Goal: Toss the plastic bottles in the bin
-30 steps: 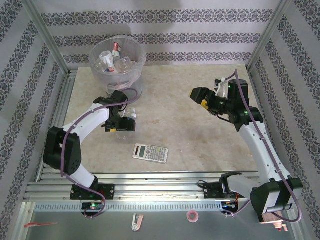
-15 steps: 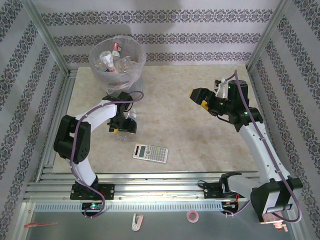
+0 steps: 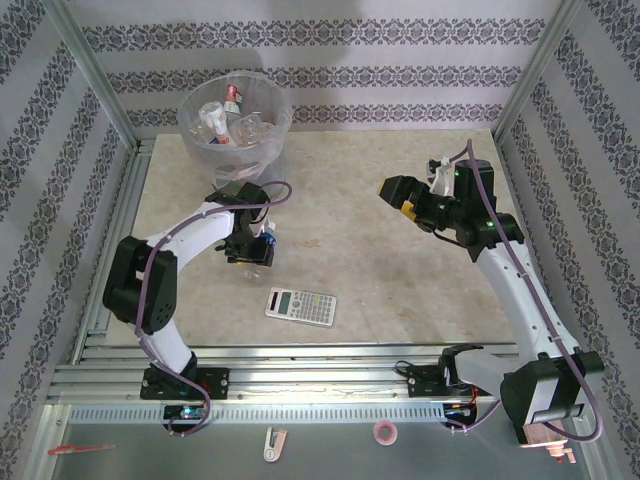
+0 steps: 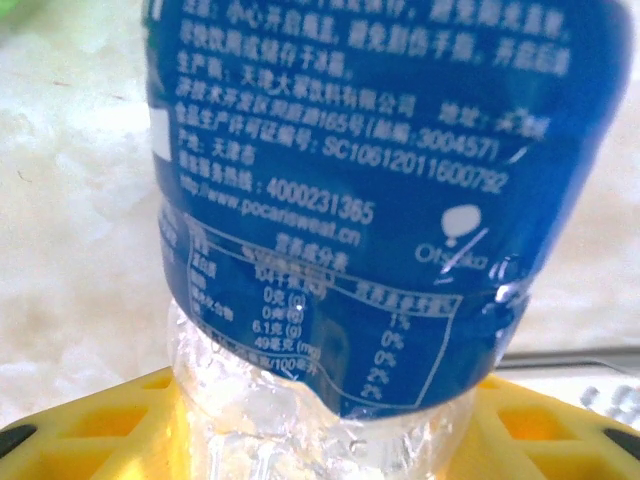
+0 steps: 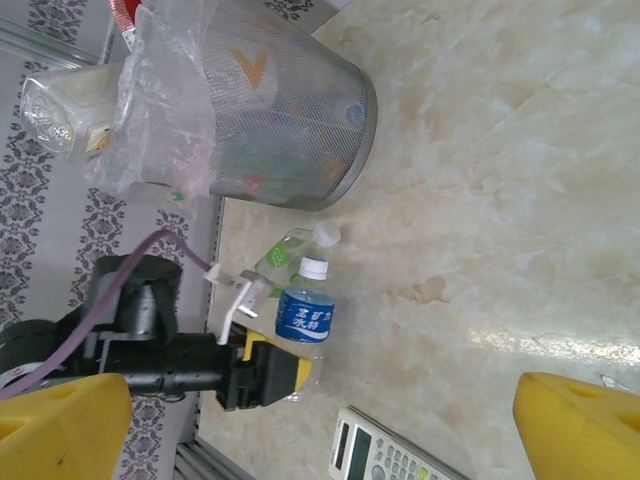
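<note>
Now left pincer [image 3: 255, 247] clamps blue-labelled bottle [image 4: 350, 200] between its yellow fingers [image 4: 90, 425]; green-labelled bottle [image 5: 285, 250] lies just beyond them; right pincer [image 3: 398, 197] wide open.

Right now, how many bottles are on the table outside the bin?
2. A blue-label bottle lies at the left gripper, between its jaws; a green-label bottle lies beside it, nearer the bin. The left arm may hide others.
</note>
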